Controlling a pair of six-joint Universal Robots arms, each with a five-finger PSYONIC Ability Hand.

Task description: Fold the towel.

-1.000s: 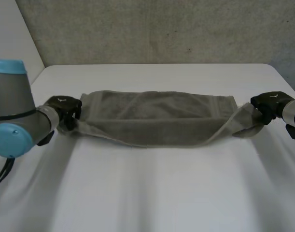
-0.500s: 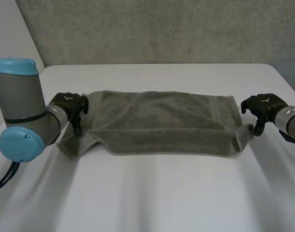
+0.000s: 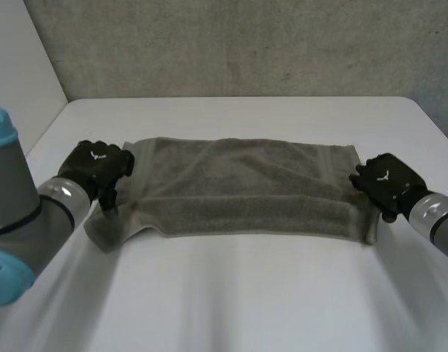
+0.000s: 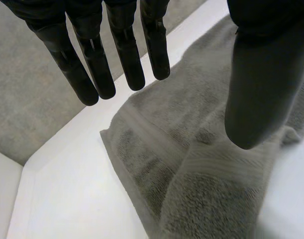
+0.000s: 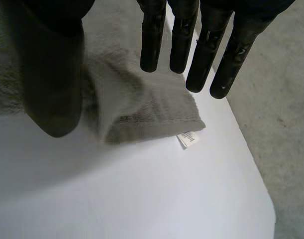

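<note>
A grey-green towel (image 3: pixel 242 187) lies folded in half lengthwise across the middle of the white table (image 3: pixel 238 293). My left hand (image 3: pixel 97 166) hovers over the towel's left end with straight fingers (image 4: pixel 94 57), holding nothing. That end of the towel (image 4: pixel 191 164) lies rumpled under its palm, with one corner (image 3: pixel 106 233) sticking out toward the front. At the towel's right end my right hand (image 3: pixel 385 183) is open too, its fingers (image 5: pixel 201 40) straight above the folded corner (image 5: pixel 147 112). A small white label (image 5: pixel 188 139) pokes out from that corner.
A grey concrete wall (image 3: pixel 245 44) rises behind the table's far edge. The table's left edge (image 4: pixel 22 199) meets a pale side wall (image 3: pixel 18 66) near my left arm (image 3: pixel 18 227). Grey floor (image 5: pixel 286 129) lies beyond the table's right edge.
Both hands have let go of the towel's ends and opened. The near edge has dropped flat onto the table, and the hands have drawn back slightly over the two ends.
</note>
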